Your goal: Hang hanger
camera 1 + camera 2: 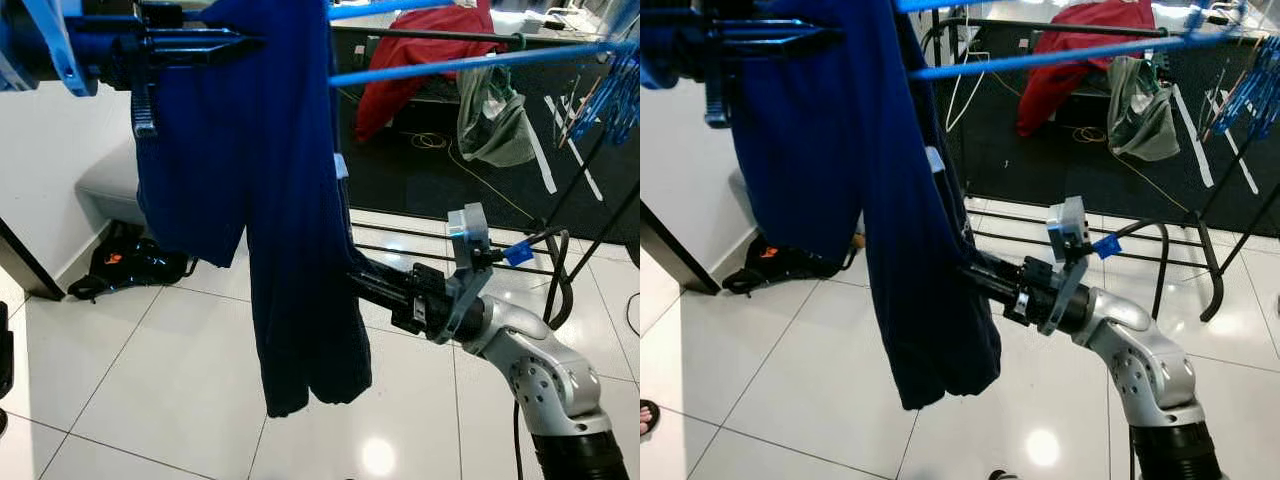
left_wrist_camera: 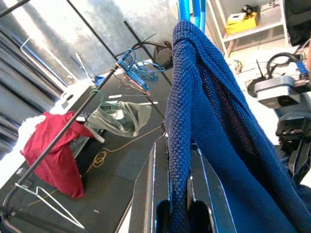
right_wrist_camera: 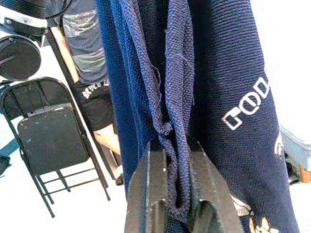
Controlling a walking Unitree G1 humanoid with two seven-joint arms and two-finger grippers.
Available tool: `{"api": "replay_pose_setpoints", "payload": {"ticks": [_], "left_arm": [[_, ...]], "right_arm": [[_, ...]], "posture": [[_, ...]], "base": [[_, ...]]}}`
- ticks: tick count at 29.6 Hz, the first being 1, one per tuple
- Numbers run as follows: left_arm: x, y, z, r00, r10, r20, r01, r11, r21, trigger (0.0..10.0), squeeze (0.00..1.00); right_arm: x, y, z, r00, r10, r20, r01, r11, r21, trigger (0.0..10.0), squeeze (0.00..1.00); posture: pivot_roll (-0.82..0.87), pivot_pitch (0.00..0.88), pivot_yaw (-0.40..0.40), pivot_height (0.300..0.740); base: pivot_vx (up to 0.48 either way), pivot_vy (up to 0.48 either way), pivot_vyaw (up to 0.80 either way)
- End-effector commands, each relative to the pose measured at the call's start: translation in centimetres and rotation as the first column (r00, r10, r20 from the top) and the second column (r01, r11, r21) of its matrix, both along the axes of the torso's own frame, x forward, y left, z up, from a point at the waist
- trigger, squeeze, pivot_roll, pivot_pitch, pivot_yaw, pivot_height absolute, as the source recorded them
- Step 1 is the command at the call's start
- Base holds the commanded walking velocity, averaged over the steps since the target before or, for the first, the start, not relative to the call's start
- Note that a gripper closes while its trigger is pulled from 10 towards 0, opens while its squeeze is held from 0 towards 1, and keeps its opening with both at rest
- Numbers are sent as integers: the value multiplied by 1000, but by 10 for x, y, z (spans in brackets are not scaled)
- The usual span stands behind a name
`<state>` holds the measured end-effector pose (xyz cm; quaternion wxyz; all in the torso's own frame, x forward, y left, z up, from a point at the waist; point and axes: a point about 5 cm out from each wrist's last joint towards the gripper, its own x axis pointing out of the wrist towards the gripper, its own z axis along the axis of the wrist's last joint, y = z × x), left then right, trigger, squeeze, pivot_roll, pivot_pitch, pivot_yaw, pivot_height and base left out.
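1. A dark blue knitted garment (image 1: 270, 200) hangs in front of the robot from the upper part of the frame, its lower edge well above the white tiled floor (image 1: 150, 400)
2. The left gripper (image 2: 179, 194) is raised high at the robot's left; in the left wrist view its two black fingers (image 2: 150, 194) are clamped on a fold of the garment's knitted edge
3. The right gripper (image 3: 177, 194) reaches in from the right at mid height; in the right wrist view its fingers (image 3: 146, 184) are pinched together on a seam of the same garment, beside white lettering (image 3: 245, 104) on the cloth
4. The hanger's blue bars (image 2: 189, 9) show above the top of the garment in the left wrist view
5. The hanger's blue arms run from the garment toward the right, with a dark rod (image 1: 440, 36) behind them
6. A red cloth (image 1: 420, 50) and a grey-green cloth (image 1: 495, 115) are near that rod
7. A cluster of blue hangers (image 1: 610, 90) hangs at the far right of the dark rod
8. A black bag (image 1: 130, 265) lies on the floor near the white wall at left
9. In the right wrist view a black folding chair (image 3: 53, 141) stands beside a person (image 3: 87, 63) in a grey top and dark shorts
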<state>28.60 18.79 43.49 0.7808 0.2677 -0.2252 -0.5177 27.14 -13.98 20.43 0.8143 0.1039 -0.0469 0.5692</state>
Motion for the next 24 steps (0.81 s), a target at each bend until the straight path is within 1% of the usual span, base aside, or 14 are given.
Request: {"api": "replay_pose_setpoints", "payload": {"ticks": [1,8,9,11,12,13,16,17,18,20,21,22,23,24], "left_arm": [[-1,11,8,998,50,39,-48,998,-39,10000,0],[3,22,8,995,93,33,-91,994,-64,10000,0],[4,25,8,994,101,31,-99,993,-70,10000,0],[4,27,9,993,109,32,-107,991,-75,10000,0],[5,30,9,993,117,32,-114,990,-81,10000,0],[5,33,9,992,125,31,-122,989,-85,10000,0],[5,34,8,991,130,31,-127,988,-86,10000,0],[5,38,6,991,130,19,-128,989,-79,10000,0],[4,44,-4,994,109,5,-108,993,-45,10000,0],[4,44,-4,994,109,5,-108,993,-45,10000,0],[2,48,-10,996,92,-6,-92,996,-19,10000,0],[-4,54,-27,998,40,-40,-38,998,45,10000,0],[-4,54,-27,998,40,-40,-38,998,45,10000,0],[-9,58,-41,996,-6,-93,14,997,82,10000,0]], "right_arm": [[-4,-5,4,1000,-5,22,5,1000,1,0,0],[-4,-10,4,1000,-20,20,20,1000,-11,0,0],[-5,-11,4,1000,-23,17,24,1000,-16,941,0],[-5,-11,4,1000,-25,15,25,999,-19,1216,0],[-5,-12,2,999,-31,9,32,999,-24,4549,0],[-5,-14,1,999,-36,6,36,999,-26,3569,0],[-5,-14,1,999,-38,5,38,999,-27,3569,0],[-5,-17,3,999,-49,7,49,999,-18,2941,0],[-3,-24,8,998,-66,17,66,998,4,2353,0],[-3,-24,8,998,-66,17,66,998,4,2353,0],[-3,-29,13,997,-77,25,77,997,19,2353,0],[0,-40,21,993,-107,40,106,993,46,2118,0],[0,-40,21,993,-107,40,106,993,46,2118,0],[2,-51,29,989,-134,54,130,989,71,2118,0]], "posture": [[-19,90,36,740],[-21,90,33,740],[-21,91,33,740],[-21,91,33,740],[-21,91,33,740],[-19,89,31,740],[-19,89,31,740],[-22,88,32,740],[-22,86,31,740],[-22,86,31,740],[-22,86,31,740],[-26,86,30,740],[-26,86,30,740],[-28,87,28,740]], "base": [[0,0,0],[0,0,0],[0,0,0],[0,0,0],[0,0,0],[0,0,0],[0,0,0],[0,0,0],[0,0,0],[0,0,0],[0,0,0],[0,0,0],[0,0,0],[0,0,0]]}}
